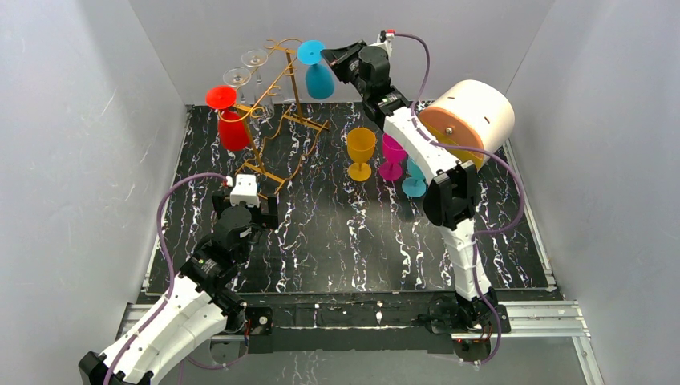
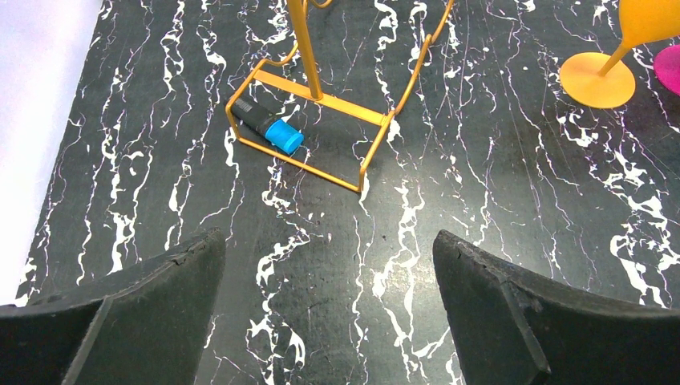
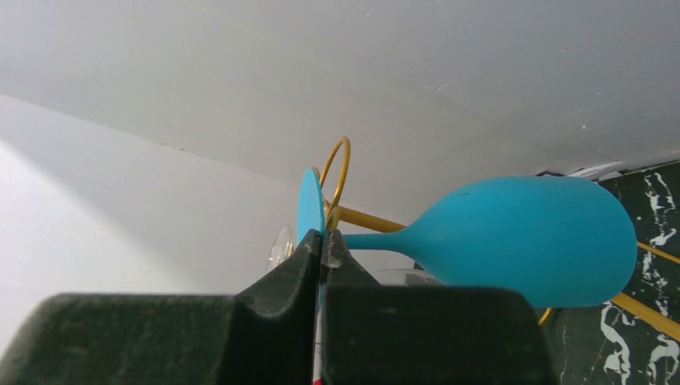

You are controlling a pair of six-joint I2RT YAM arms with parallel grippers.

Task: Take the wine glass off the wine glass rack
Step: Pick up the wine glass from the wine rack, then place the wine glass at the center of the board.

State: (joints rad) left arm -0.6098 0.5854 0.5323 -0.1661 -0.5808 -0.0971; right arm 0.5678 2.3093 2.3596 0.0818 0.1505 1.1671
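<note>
A blue wine glass (image 1: 319, 80) hangs bowl down at the right end of the golden wire wine glass rack (image 1: 277, 104). My right gripper (image 1: 329, 58) is shut on its flat round foot. In the right wrist view the fingertips (image 3: 309, 249) pinch the foot's edge, the blue bowl (image 3: 529, 241) lies to the right, and a rack curl (image 3: 341, 168) shows just behind. A red glass (image 1: 232, 128) and two clear glasses (image 1: 244, 72) also hang on the rack. My left gripper (image 2: 329, 273) is open above the table, near the rack's base (image 2: 321, 96).
A yellow glass (image 1: 361, 148), a magenta glass (image 1: 393, 152) and a teal one (image 1: 414, 180) stand upright right of the rack, beside my right arm. A peach-and-white drum (image 1: 469, 116) sits at the back right. A black cylinder with a blue end (image 2: 273, 130) lies inside the rack's base.
</note>
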